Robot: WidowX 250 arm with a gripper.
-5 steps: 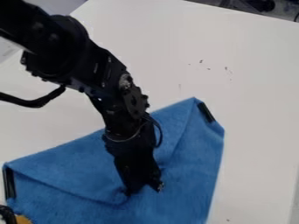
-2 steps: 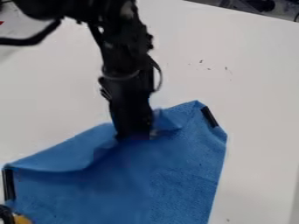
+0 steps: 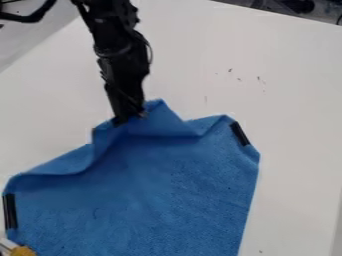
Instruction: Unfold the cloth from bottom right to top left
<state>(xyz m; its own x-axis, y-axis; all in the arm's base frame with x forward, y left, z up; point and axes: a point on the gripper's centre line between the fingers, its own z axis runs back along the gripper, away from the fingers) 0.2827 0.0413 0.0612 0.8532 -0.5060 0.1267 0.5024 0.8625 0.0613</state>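
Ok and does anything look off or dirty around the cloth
A few dark specks stand out on the white table beyond the blue cloth; crumbs or scuffs, I can't tell. The cloth's rumpling at the gripper fits the unfolding.

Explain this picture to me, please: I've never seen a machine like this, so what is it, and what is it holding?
You are looking down at a slant through a fixed camera. The black machine coming in from the top is a robot arm; at its end is its gripper, which does a hand's work. It holds the far edge of a blue cloth, raised in folds there. The cloth lies on a white table, with a dark strip near its left edge and another near its right.
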